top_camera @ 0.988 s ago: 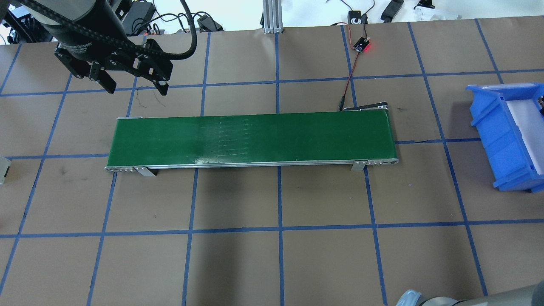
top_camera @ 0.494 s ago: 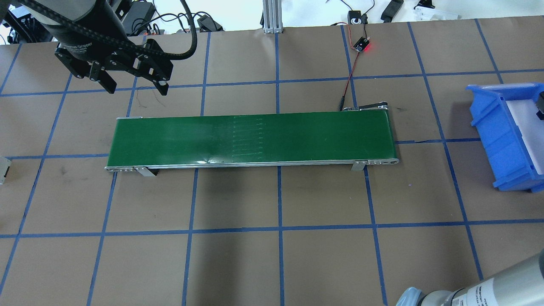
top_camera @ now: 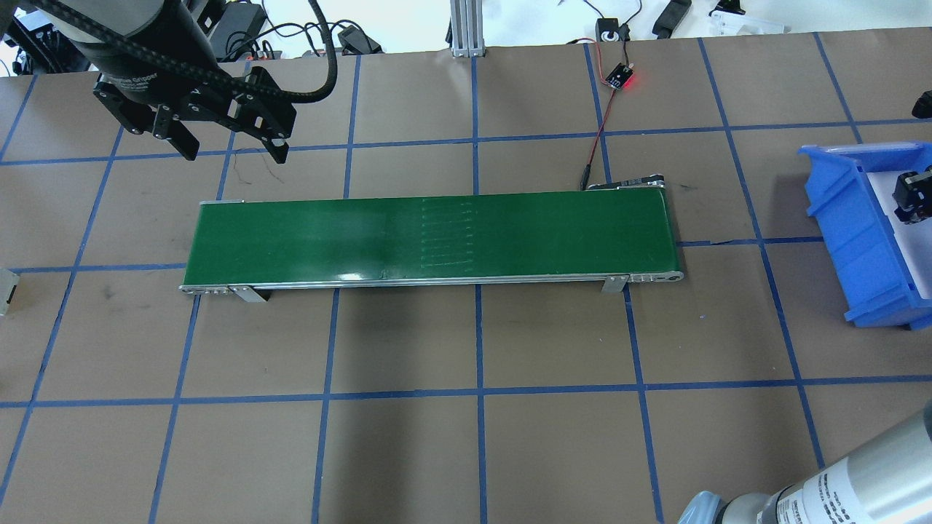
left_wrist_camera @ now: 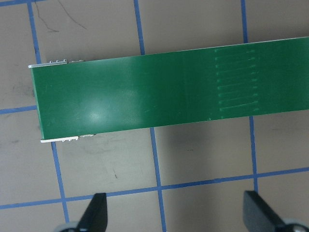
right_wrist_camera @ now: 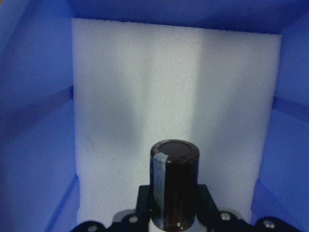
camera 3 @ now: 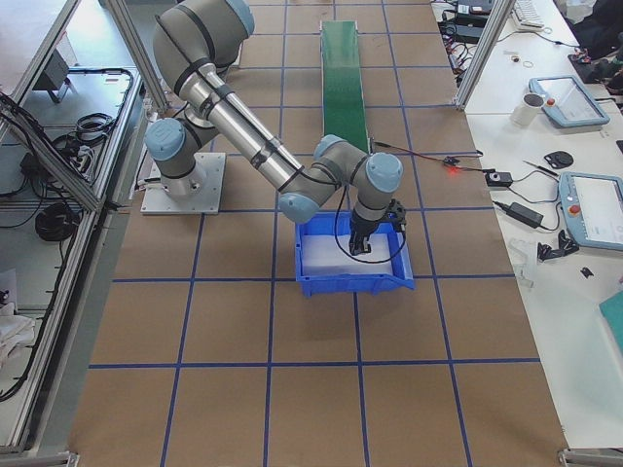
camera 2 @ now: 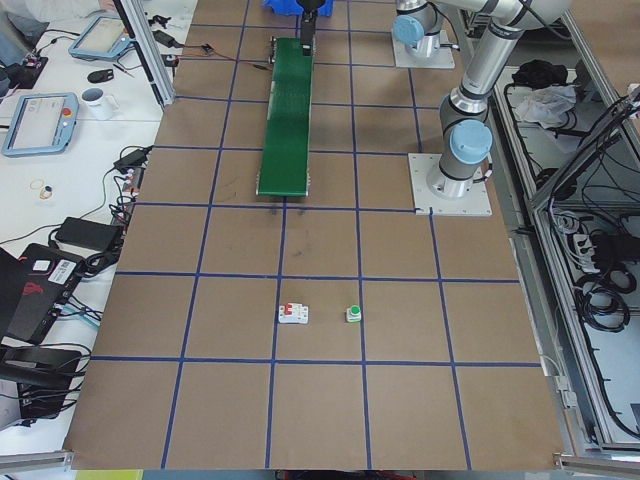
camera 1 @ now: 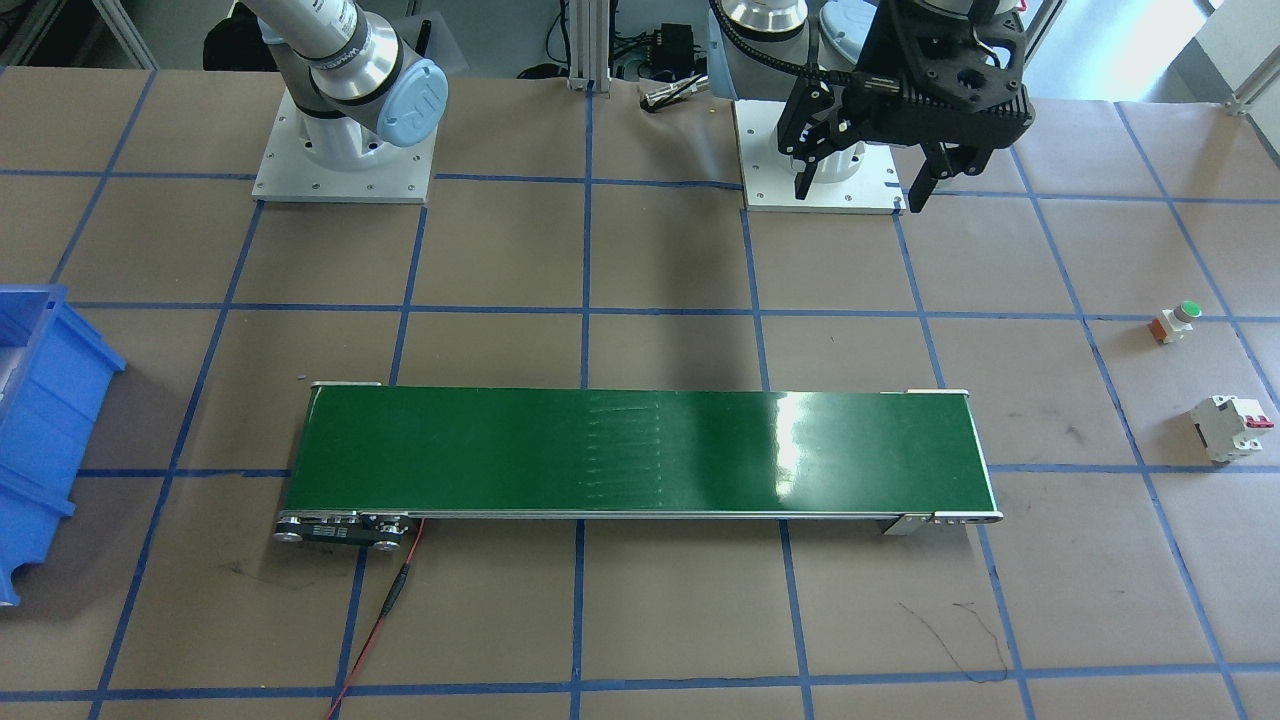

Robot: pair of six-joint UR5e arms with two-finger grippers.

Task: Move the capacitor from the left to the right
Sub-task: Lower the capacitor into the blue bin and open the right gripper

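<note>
On the left side of the tabletop (top_camera: 510, 342), the left gripper (top_camera: 226, 149) hangs above the brown paper just beyond the far left corner of the green conveyor belt (top_camera: 429, 236), its jaws spread wide with nothing between them; its wrist view shows both fingertips (left_wrist_camera: 94, 217) well apart over the taped grid. Farther left, beyond the belt's end, a white circuit breaker (camera 1: 1232, 427) with red tabs and a green-capped push button (camera 1: 1176, 320) sit on the tabletop, apart from each other. The belt runs left to right across the middle, its surface bare. At the right end stands the blue bin (top_camera: 866, 233) lined with white foam (right_wrist_camera: 174, 96), and the right gripper (camera 3: 362, 243) reaches down into it. The capacitor (right_wrist_camera: 174, 186) is clamped in this gripper, held between the fingers and standing out past them over the foam floor, not touching it as far as the wrist view shows. It is a stubby cylinder with a dark, black-brown sleeve, a flat dark round end facing the wrist camera and a pale grey stripe running down one side.
</note>
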